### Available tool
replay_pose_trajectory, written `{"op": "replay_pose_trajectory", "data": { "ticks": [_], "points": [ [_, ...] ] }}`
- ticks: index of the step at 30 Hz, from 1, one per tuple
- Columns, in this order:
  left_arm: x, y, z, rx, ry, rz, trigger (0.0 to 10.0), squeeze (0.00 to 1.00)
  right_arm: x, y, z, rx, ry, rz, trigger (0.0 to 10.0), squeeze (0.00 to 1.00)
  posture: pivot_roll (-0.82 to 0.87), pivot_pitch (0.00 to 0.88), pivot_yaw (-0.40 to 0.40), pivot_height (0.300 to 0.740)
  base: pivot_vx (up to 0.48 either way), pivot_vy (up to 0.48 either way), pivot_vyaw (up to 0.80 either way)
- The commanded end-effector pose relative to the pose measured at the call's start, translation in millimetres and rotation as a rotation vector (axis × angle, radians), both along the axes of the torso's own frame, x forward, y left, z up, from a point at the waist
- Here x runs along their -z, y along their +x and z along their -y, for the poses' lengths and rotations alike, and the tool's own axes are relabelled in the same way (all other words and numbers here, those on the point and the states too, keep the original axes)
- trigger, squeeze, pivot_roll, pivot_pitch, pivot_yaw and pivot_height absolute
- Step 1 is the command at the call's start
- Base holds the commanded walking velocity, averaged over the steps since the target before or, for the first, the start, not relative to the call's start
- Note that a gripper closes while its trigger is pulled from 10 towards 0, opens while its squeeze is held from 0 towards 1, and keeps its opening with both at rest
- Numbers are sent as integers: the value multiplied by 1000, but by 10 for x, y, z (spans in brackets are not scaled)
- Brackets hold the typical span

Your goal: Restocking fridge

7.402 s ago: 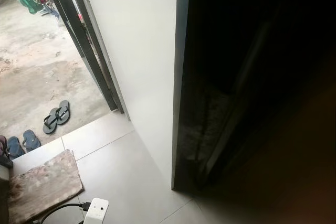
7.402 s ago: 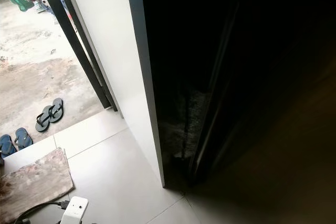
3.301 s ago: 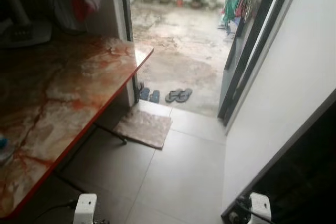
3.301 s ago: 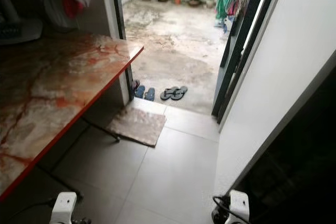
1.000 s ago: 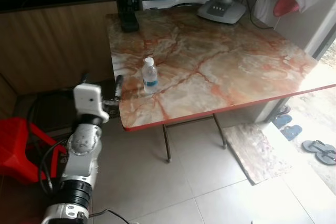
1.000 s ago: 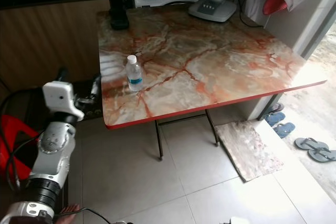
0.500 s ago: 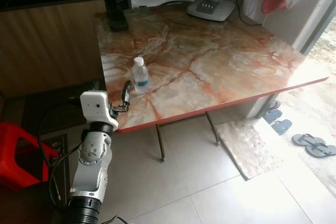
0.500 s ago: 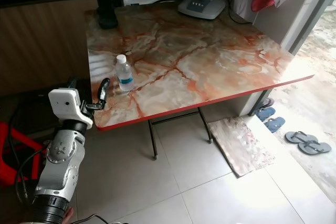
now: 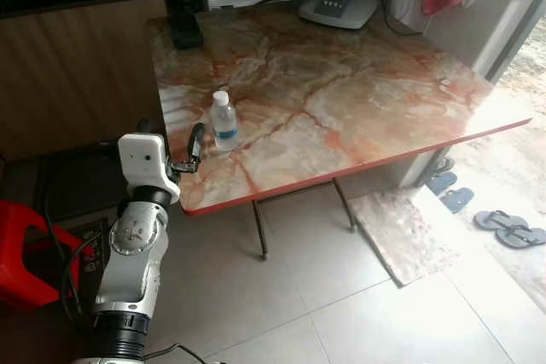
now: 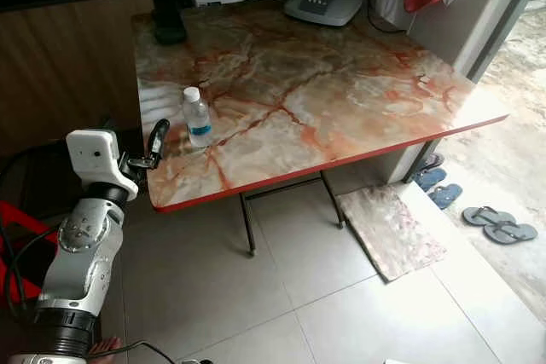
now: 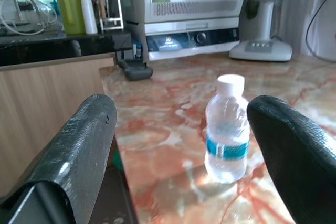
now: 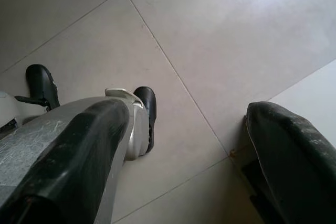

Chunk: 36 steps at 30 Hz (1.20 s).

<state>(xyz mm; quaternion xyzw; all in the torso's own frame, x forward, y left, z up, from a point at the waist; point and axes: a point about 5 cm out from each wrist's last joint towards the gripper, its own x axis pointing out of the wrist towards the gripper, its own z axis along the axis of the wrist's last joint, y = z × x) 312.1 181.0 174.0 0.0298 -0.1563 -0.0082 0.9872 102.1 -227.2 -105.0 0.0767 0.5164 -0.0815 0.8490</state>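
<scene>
A small clear plastic water bottle with a white cap and blue label [image 9: 223, 122] stood upright on the orange-veined marble-pattern table with a red rim [image 9: 367, 100], near the table's left edge and not far from its front left corner. The left gripper [image 9: 189, 147] was raised at that left edge, just beside the bottle but not touching it; in the left wrist view its two black fingers [image 11: 84, 145] were spread wide apart, with the bottle standing between them farther off. At the table's far edge stood a white fan base [image 9: 338, 8] and a black stand [image 9: 185, 34]. The right gripper [image 12: 184, 166] hung idle over the grey tiled floor [image 12: 210, 40], its fingers parted and empty.
</scene>
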Motion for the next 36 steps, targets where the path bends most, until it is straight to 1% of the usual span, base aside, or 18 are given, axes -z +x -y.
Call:
{"op": "replay_pose_trajectory", "data": {
  "ticks": [1,4,5,10,14,19,23,31,36],
  "points": [
    [-2,7,-49,-5,40,-17,10000,0,2,-14,6,-10,0,-4,10000,0,98,110,-17,740,0,0,0],
    [-28,17,-55,-5,56,-13,10000,0,1,-10,6,-4,1,-4,10000,0,100,109,-16,740,0,0,0],
    [-36,20,-55,-6,80,-9,10000,0,1,-7,4,-22,-3,-8,10000,0,100,104,-16,740,0,0,0],
    [-80,51,2,6,65,1,10000,0,-3,8,4,-36,-2,-8,10000,0,101,91,-22,740,150,0,0],
    [-87,47,42,16,68,6,10000,0,-6,16,7,-42,-4,-6,10000,0,97,80,-23,740,302,0,0],
    [-75,49,42,11,65,4,10000,0,-8,26,3,-45,-2,-3,10000,0,99,74,-24,740,326,0,0],
    [-140,60,49,10,75,23,10000,0,-12,39,3,-46,1,4,10000,0,112,74,-24,740,336,0,0],
    [-152,50,51,13,85,31,10000,0,-13,46,0,-49,3,5,10000,0,109,77,-20,740,338,0,0],
    [-216,57,89,24,93,52,10000,0,-13,47,-3,-47,4,5,10000,0,109,78,-18,740,335,0,0]
  ]
}}
